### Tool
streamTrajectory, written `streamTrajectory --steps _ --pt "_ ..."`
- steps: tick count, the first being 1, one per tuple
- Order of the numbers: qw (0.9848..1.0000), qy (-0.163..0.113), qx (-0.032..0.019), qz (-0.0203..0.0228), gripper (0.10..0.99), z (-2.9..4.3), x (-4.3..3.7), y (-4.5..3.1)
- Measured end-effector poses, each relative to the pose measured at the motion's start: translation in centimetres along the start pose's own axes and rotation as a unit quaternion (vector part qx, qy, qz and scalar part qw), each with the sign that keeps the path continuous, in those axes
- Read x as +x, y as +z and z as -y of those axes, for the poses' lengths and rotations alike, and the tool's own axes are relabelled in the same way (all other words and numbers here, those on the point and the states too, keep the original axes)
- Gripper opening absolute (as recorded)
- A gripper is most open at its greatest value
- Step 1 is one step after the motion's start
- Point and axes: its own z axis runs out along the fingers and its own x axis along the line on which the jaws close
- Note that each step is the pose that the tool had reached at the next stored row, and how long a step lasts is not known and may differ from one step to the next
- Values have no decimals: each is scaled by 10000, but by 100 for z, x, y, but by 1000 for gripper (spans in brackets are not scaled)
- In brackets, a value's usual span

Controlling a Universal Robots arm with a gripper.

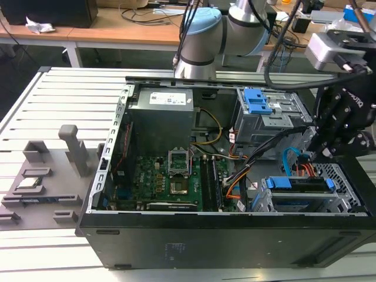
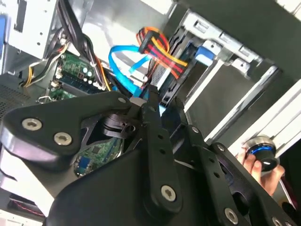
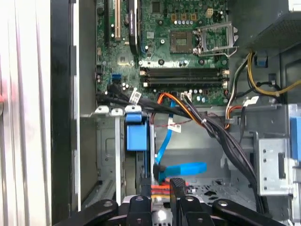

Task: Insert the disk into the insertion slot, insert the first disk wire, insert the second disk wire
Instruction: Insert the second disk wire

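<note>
A green motherboard (image 1: 170, 183) and grey power supply (image 1: 161, 116) sit inside the black case (image 1: 223, 241).

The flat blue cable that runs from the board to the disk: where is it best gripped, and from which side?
Probably at its end by the disk, where the blue cable turns; the rest of the flat ribbon is slack and would bend. Come from the open side of the case, closing on its two broad faces.

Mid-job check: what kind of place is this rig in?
Probably a robotics lab or workshop: an open desktop computer case sits on a slotted aluminium table, the robot arm rises at its far side, and wooden desks with loose cables line the back.
</note>
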Motion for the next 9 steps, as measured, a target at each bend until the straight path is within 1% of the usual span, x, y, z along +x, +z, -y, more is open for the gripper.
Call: streamTrajectory --steps 1,3,4,9 --pt "10000 1 0 -6 302 -53 3 20" --pt "10000 27 1 -26 302 -99 6 57" --pt "10000 79 2 -31 302 -106 6 68" --pt "10000 85 2 -30 302 -107 6 68"
